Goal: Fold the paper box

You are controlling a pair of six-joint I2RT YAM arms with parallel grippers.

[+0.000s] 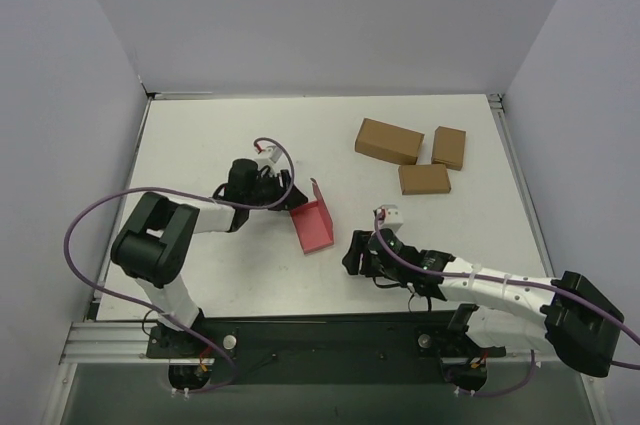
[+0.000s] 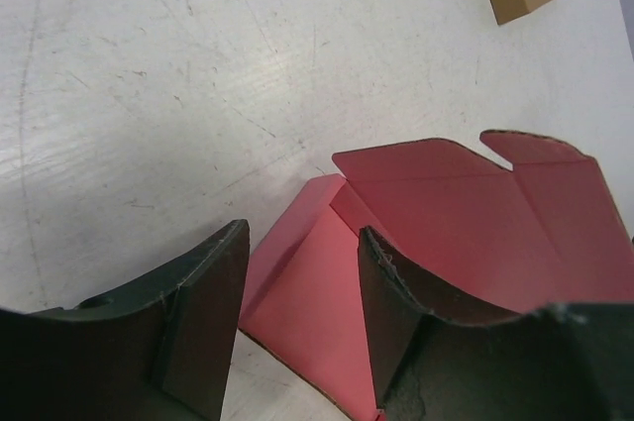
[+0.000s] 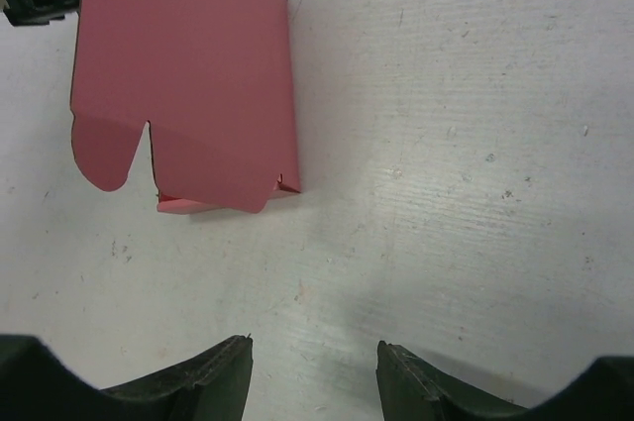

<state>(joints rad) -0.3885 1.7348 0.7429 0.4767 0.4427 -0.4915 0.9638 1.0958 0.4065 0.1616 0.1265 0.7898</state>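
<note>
Free tabletop between paper box and brown boxes, far-left corner open

The paper box sits mid-frame on the table. The left hand is just to its upper left and the right hand to its lower right. Three cardboard boxes cluster at upper right.

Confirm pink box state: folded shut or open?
Open, partly folded: the box has one wall standing up, and its notched flaps are untucked in the wrist views.
</note>
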